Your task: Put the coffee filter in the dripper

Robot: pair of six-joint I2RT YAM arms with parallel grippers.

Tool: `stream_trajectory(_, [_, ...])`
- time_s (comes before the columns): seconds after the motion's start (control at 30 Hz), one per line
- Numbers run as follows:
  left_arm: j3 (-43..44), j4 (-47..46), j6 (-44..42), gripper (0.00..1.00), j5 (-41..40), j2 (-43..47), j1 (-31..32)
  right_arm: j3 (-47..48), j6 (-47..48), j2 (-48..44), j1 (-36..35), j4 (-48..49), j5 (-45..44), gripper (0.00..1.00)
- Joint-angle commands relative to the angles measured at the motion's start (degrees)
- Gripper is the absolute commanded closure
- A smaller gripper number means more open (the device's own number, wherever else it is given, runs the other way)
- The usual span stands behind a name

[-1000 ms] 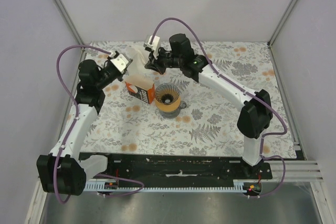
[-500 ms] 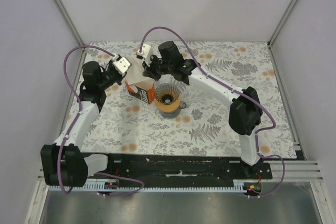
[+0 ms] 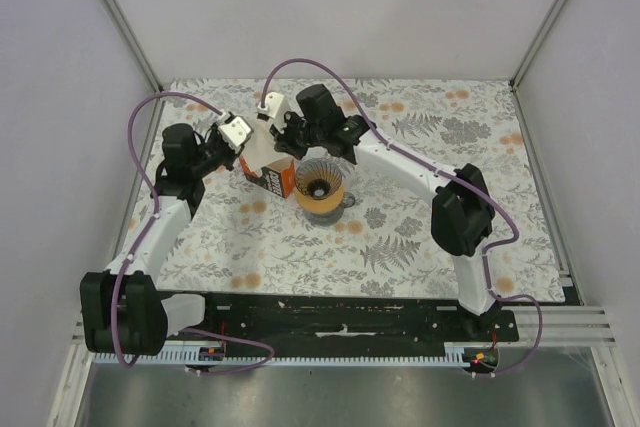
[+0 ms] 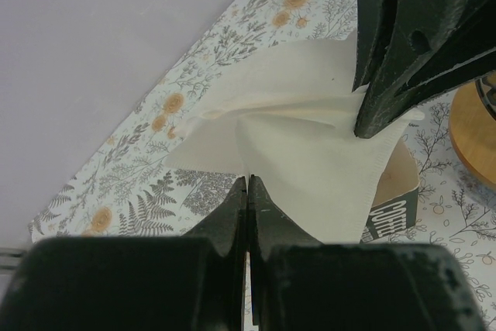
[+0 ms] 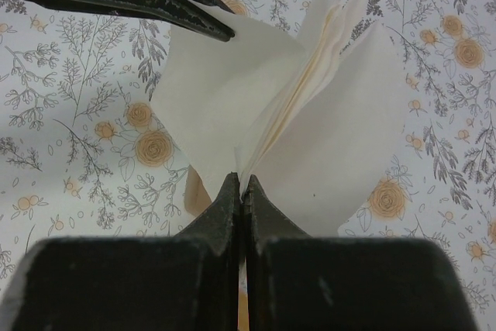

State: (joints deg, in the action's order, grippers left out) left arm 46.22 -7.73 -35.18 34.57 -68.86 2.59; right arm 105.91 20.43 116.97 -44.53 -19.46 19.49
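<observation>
The dripper [image 3: 320, 188] stands empty, so nothing is placed yet. Just beyond and left of it, above the orange carton [image 3: 272, 176], my left jaws and right jaws both pinch the coffee filter [image 4: 310, 137], not yet carried over.

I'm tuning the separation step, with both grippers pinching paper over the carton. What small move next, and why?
Likely lower both grippers slightly, then open the right gripper to let go of the paper: both are shut on paper, and several sheets fan from the right one.
</observation>
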Motion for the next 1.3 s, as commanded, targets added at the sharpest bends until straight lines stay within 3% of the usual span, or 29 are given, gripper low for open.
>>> stream_trajectory(0.0, [-1.04,-0.63,-1.65,0.98,0.94,0.04,-0.13,1.93,0.14,0.89,-0.55,-0.4,1.08,1.0])
stream_trajectory(0.4, [-2.01,1.31,-2.35,0.98,1.21,0.22,-0.22,3.43,0.05,2.74,-0.73,-1.01,1.61,0.98])
stream_trajectory(0.6, [-2.27,1.4,-2.61,0.98,1.73,0.13,-0.13,3.34,0.14,2.56,-0.64,-1.19,1.43,0.84])
stream_trajectory(1.0, [-1.39,4.73,-5.16,0.98,1.47,1.01,-0.3,2.99,0.05,1.51,-0.64,-1.63,2.75,0.74])
stream_trajectory(1.27, [-0.95,6.67,-6.39,0.98,1.82,1.62,-0.74,2.99,1.02,0.81,-0.73,-2.07,3.1,0.62])
